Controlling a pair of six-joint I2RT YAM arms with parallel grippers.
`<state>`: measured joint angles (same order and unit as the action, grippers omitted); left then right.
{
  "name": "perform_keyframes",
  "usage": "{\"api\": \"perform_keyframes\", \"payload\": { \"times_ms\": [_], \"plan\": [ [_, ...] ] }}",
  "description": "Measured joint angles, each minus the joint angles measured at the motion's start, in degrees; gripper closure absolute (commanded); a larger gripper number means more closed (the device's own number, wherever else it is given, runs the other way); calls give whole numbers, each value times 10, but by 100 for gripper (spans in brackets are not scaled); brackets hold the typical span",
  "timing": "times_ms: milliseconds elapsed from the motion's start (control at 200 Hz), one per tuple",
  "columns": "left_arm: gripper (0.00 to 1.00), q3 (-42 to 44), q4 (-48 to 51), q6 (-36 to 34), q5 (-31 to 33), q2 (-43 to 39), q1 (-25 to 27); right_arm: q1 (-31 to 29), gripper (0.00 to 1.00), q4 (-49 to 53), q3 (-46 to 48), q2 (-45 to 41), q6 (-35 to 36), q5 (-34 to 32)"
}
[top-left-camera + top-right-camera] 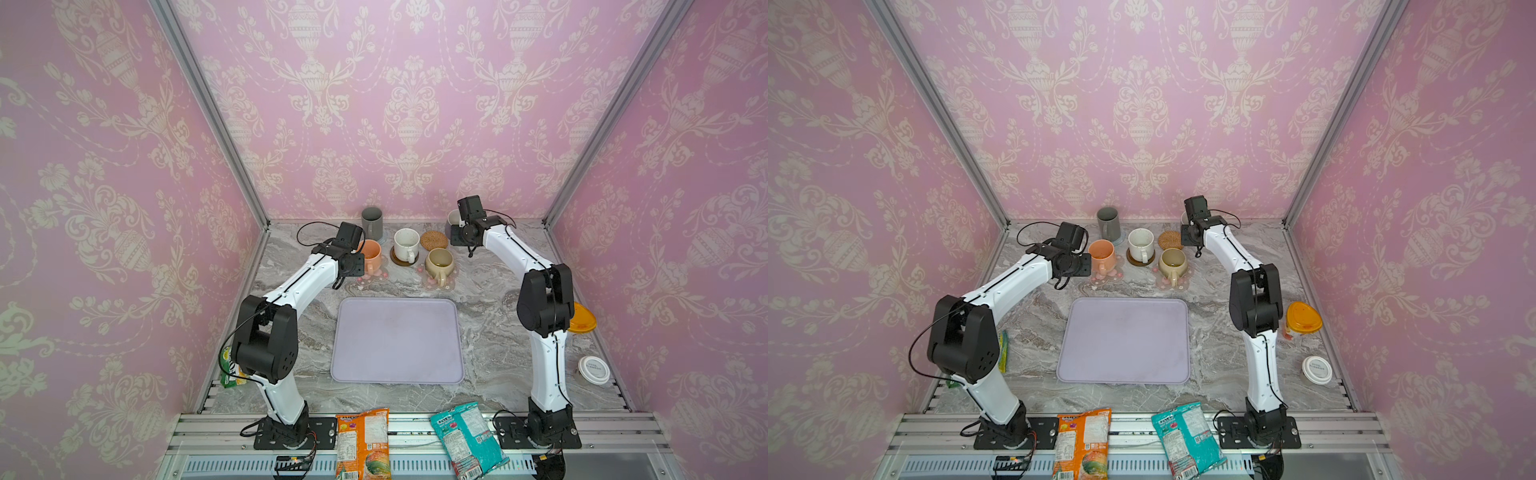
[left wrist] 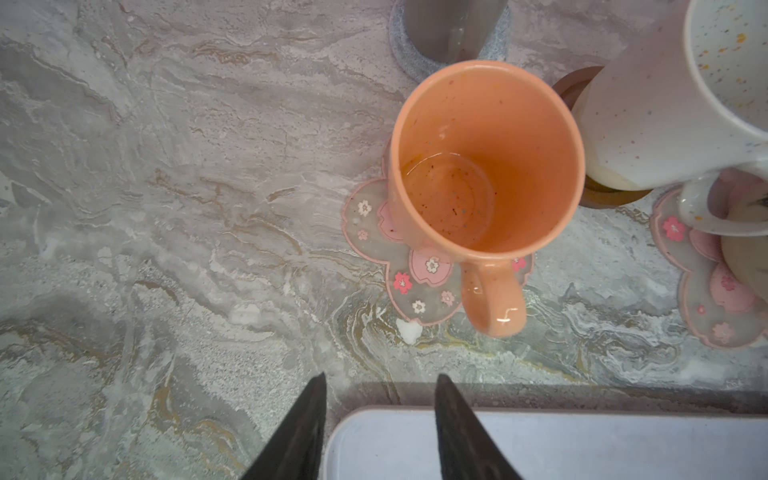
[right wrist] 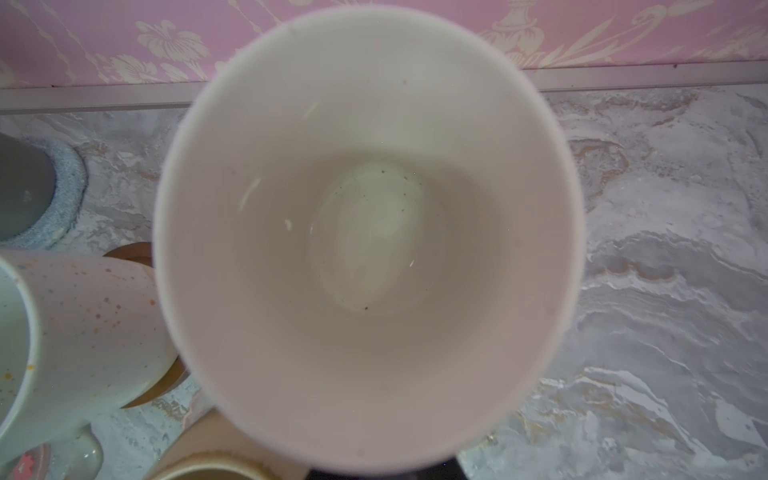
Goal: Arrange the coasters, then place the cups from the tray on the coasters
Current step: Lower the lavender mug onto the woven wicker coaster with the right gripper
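Right gripper clamped on lavender cup. Shift over rattan coaster just beside jaws, centre, lower level, release. Left gripper parted, empty.

We stretch our white-and-black left arm forward with the wrist bent down. Its left gripper hangs with both dark fingers spread apart and nothing between them. Our white-and-black right arm reaches towards the back, its right gripper (fingers mostly hidden) clamped on the lavender mug with a white inside.
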<state>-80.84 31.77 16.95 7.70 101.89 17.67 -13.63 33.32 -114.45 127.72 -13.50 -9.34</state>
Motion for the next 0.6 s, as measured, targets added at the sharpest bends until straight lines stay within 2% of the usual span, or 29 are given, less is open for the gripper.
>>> {"api": "perform_keyframes", "payload": {
  "times_ms": [380,600],
  "plan": [
    [55,-8,-22,0,-41,49,-6,0,100,-7,-64,75,3,49],
    [55,-8,-28,0,-60,52,-11,-7,100,-13,-110,108,15,54]
  ]
}}
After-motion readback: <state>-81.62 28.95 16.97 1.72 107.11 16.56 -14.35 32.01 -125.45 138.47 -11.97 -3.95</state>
